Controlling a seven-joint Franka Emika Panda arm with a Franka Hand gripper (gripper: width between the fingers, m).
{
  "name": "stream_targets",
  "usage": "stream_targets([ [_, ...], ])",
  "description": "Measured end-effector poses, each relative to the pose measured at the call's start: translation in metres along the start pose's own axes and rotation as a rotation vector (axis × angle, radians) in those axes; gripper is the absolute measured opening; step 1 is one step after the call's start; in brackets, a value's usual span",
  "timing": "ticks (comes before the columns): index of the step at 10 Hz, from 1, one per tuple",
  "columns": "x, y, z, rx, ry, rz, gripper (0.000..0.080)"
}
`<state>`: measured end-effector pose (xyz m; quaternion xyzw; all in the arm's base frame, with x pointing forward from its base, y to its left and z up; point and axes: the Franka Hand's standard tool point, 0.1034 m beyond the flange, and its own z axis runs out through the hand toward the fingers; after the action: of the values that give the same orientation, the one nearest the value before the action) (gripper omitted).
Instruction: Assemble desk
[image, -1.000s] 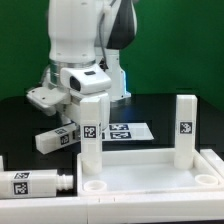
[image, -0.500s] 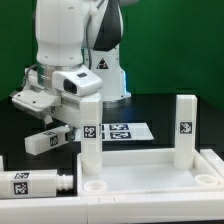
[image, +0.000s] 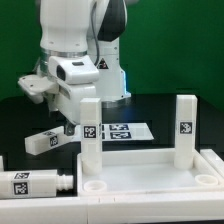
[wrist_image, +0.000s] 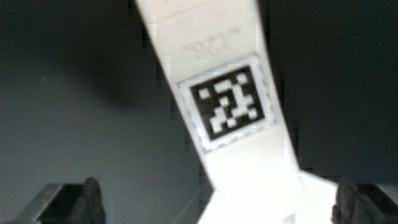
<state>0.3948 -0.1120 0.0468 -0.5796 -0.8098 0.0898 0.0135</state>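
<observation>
On the table (image: 150, 108), below my arm, a loose leg (image: 50, 139) lies flat near the marker board (image: 128, 131). On the wrist view the fingers (wrist_image: 71, 203) are spread wide. That tagged leg runs between them, and neither one touches it. Nearer the camera sits the desk panel (image: 150, 176), with a left post (image: 90, 135) and a right post (image: 185, 128) standing on it. A spare leg (image: 30, 184) lies just beside the panel, on the exterior view's left.
</observation>
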Motion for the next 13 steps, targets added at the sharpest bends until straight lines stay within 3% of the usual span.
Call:
stream_targets([
  [1, -0.004, 0.006, -0.004, -0.007, -0.005, 0.069, 0.0649],
  [5, -0.005, 0.004, -0.002, 0.001, 0.0, 0.301, 0.0649],
  [7, -0.021, 0.002, -0.004, 0.02, -0.004, 0.633, 0.0649],
  [9, -0.026, 0.001, -0.006, 0.129, -0.01, 0.915, 0.0649],
  [10, -0.025, 0.007, -0.005, 0.099, -0.004, 0.967, 0.0649],
  [13, -0.021, 0.006, -0.003, 0.111, 0.007, 1.12, 0.0649],
])
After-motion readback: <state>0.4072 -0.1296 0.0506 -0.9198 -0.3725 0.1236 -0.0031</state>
